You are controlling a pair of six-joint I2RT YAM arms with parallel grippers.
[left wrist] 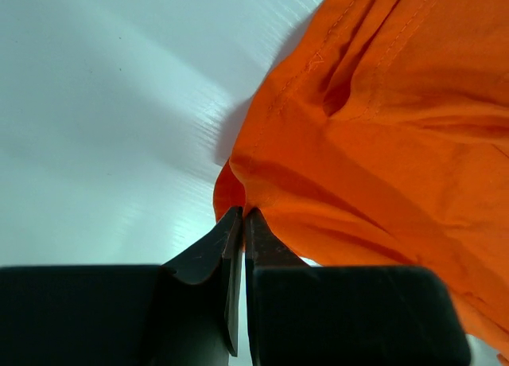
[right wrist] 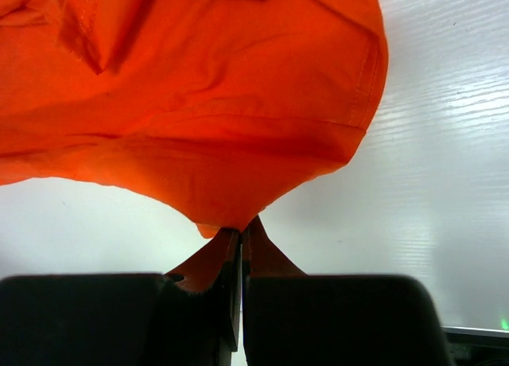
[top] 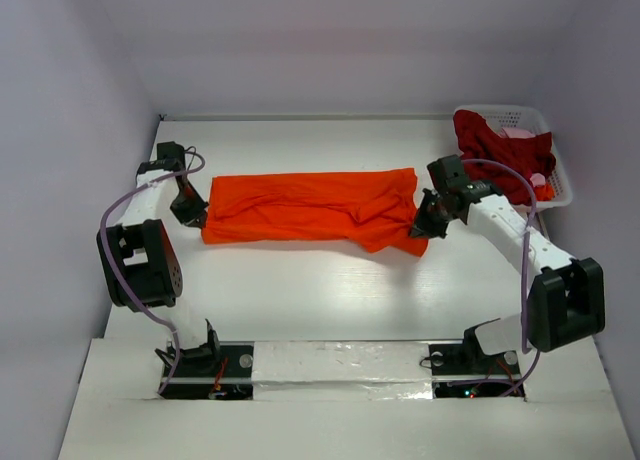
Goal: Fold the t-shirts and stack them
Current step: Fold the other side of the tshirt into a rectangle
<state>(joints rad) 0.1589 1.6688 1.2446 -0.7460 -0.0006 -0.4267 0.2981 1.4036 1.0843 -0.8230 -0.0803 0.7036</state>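
Observation:
A bright orange-red t-shirt [top: 305,206] lies stretched left to right across the middle of the white table [top: 300,300], folded into a long band. My left gripper [top: 196,218] is shut on its left edge [left wrist: 238,187], pinching a corner of the cloth between the fingertips [left wrist: 258,231]. At the opposite end, my right gripper [top: 422,226] is shut on the shirt's right end, where the orange cloth [right wrist: 199,135] hangs from the tips [right wrist: 256,237]. A dark crimson t-shirt [top: 498,152] is piled in the basket at the back right, with a bit of pink cloth [top: 520,134] beside it.
A white lattice basket [top: 556,170] stands at the table's back right corner, close behind my right arm. White walls close the table in at the back and on both sides. Purple cables loop along both arms.

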